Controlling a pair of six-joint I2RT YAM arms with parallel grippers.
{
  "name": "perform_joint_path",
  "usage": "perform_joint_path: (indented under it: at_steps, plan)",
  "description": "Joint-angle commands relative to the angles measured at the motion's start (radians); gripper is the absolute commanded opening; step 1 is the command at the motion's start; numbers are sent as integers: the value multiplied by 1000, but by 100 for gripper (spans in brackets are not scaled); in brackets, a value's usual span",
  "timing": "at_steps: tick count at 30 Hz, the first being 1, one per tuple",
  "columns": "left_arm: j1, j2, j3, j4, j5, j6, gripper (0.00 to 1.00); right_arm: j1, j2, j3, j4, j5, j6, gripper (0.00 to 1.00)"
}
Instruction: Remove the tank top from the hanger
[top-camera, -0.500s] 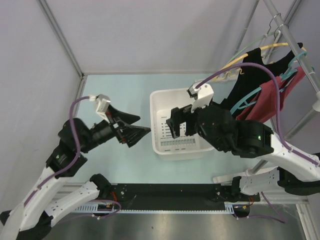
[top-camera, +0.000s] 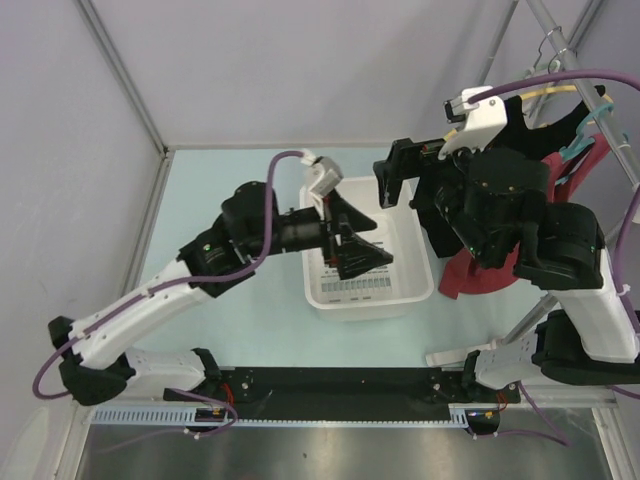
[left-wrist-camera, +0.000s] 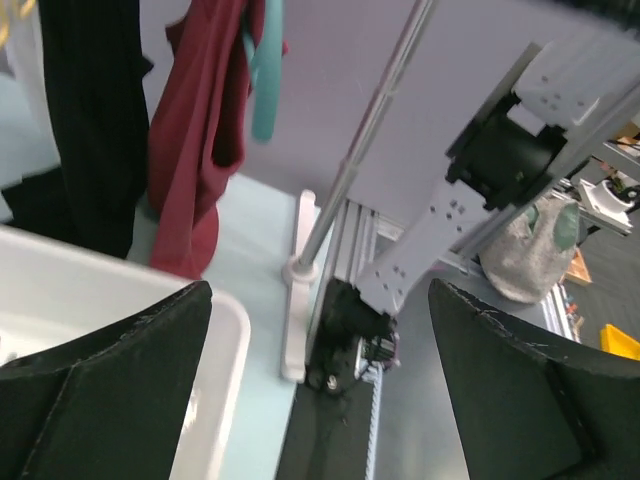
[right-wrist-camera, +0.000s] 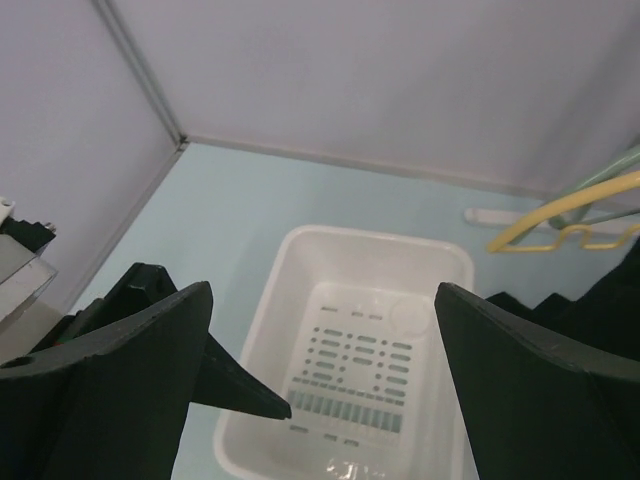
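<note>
Looks like a robotics lab test cell: boxed in by plain grey panels on aluminium posts, floored with a pale blue bench, edged by a black mounting rail (drilled metal brackets bolted beside it, seen from the left wrist).

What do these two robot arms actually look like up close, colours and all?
Both the left arm and right arm have white lower links and bulky black joints. A purple cable loops along each, ending at a small white camera box on the wrist. The jaws are matte black wedges.
</note>
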Motion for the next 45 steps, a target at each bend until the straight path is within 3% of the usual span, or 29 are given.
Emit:
perform_joint_path:
  at_steps: [1,5,12,14,15,16,17,18,19,22,27,30,31,34,43,45]
  plan:
    - [-84,132,160,86,-113,161,94,-1,-55,32,18,155,-132,100]
    - [-126,292,336,146,-159,228,95,0,-91,36,86,273,-208,100]
    - [-137,534,461,315,-193,285,97,66,-160,-19,261,533,-443,99]
    - [-137,580,533,313,-172,276,97,136,-197,-136,485,601,-576,100]
    - [-137,605,556,310,-159,268,98,168,-225,-197,626,673,-826,100]
    - [-137,643,576,309,-150,264,97,198,-280,-267,1071,696,-1000,100]
    - [-137,662,602,310,-148,259,98,272,-306,-420,1337,710,-1186,100]
    - [-137,674,613,315,-151,252,98,302,-311,-447,1534,721,-1456,100]
    - [-137,701,620,328,-151,250,97,322,-309,-451,1590,727,-1459,100]
    - [-137,737,659,330,-165,253,89,324,-305,-409,1266,732,-1195,100]
    - [-137,804,740,324,-139,226,67,322,-321,-452,1293,732,-1207,100]
    - [-135,830,782,309,-129,227,38,322,-344,-480,1292,727,-1194,100]
    - [-135,838,795,280,-128,229,21,321,-351,-500,1292,729,-1192,100]
    - [-135,850,851,224,-148,225,0,322,-361,-520,1292,736,-1187,100]
    - [-129,811,938,155,-173,153,0,322,-345,-480,1298,744,-1217,100]
    - [-120,789,938,178,-115,121,0,324,-337,-466,1299,735,-1223,100]
